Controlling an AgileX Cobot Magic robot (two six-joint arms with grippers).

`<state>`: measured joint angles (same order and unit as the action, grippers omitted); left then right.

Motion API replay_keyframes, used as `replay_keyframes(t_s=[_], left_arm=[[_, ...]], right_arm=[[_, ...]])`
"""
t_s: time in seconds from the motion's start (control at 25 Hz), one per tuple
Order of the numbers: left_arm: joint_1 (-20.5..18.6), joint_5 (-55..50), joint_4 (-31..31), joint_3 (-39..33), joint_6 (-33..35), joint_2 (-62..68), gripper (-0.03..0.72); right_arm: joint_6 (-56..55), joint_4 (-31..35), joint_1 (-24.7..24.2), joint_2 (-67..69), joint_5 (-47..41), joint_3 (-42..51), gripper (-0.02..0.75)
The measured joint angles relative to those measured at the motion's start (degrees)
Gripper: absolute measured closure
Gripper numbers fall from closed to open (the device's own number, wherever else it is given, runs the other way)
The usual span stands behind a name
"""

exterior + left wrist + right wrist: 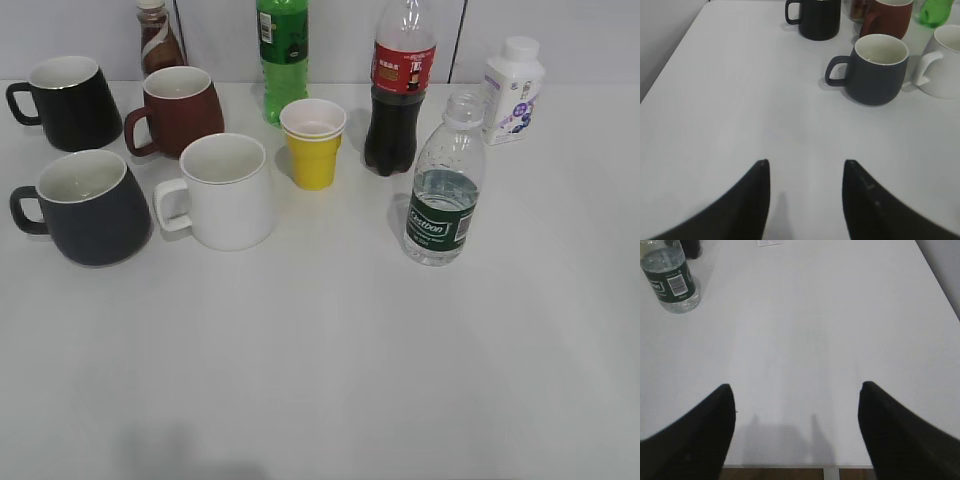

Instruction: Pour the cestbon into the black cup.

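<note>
The cestbon (443, 185), a small clear uncapped bottle with a dark green label, stands upright right of centre, partly filled with water. It also shows at the top left of the right wrist view (671, 277). The black cup (92, 207), a matte charcoal mug with a white inside, stands at the left with its handle to the left; it also shows in the left wrist view (877, 69). My left gripper (806, 162) is open and empty above bare table, short of the cup. My right gripper (796, 386) is open and empty near the table's front edge. Neither gripper shows in the exterior view.
Around the cup stand a white mug (230, 190), a brown-red mug (182, 108) and a glossy black mug (70, 102). Behind are a yellow paper cup (313, 143), a green soda bottle (283, 55), a cola bottle (400, 90), a white bottle (513, 90) and a brown bottle (158, 38).
</note>
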<state>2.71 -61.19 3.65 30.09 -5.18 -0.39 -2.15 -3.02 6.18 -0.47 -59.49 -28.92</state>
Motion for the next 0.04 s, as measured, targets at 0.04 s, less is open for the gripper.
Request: replay_keyframes(t_s=[0.04], left_arm=[[0.0, 0.0, 0.0, 0.0, 0.0, 0.0, 0.333]], right_arm=[[0.0, 0.0, 0.0, 0.0, 0.0, 0.0, 0.162]])
